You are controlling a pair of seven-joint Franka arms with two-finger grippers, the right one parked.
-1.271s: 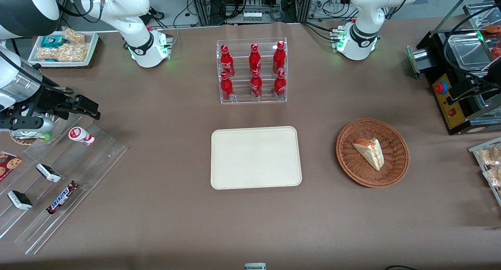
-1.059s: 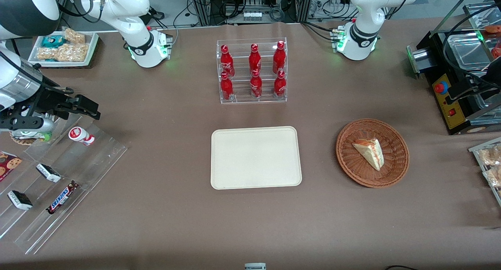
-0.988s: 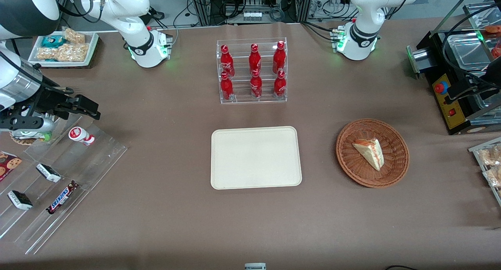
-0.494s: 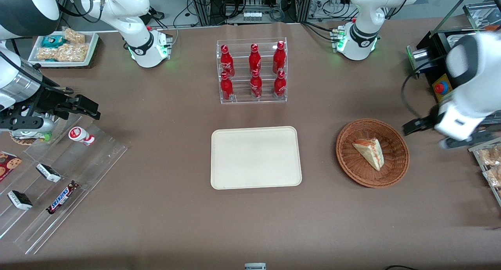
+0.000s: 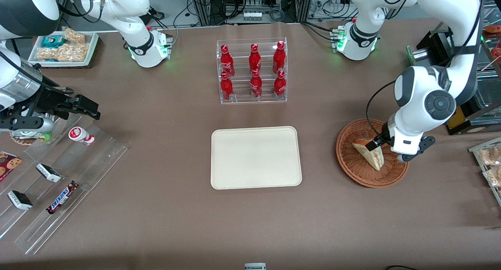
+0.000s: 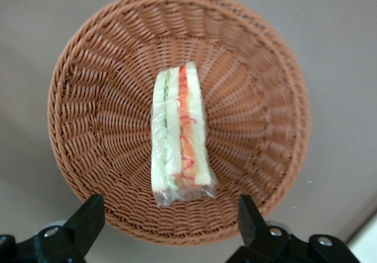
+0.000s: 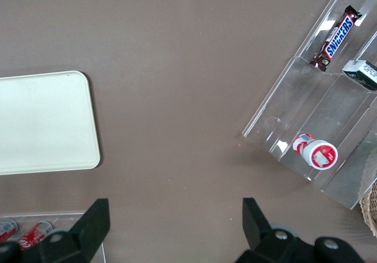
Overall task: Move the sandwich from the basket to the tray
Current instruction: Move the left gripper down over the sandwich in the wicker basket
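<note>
The gripper [image 6: 171,230] hangs above the basket [image 5: 358,175], its two fingers [image 6: 88,219] spread wide apart and holding nothing; in the wrist view the gap between them is broader than the sandwich [image 6: 179,136], which they do not touch. The sandwich lies in the middle of the basket [image 6: 106,69], wrapped in clear film, with its cut edge turned up to show green, red and orange layers between pale bread. In the front view the arm's wrist hides part of the basket from about one to four o'clock, and the sandwich [image 5: 371,154] shows only as a pale wedge whose tip points toward five o'clock, nearer the front camera. The tray [image 5: 256,157] lies flat on the brown table [image 5: 176,223], well apart from the basket and toward the parked arm's end from it, with nothing on it. A clear rack [image 5: 252,71] of six red bottles [image 5: 255,58] stands at twelve o'clock from the tray, farther from the front camera. Toward the parked arm's end a stepped clear rack [image 5: 58,176] holds a Snickers bar [image 5: 62,197] and other small snacks.
</note>
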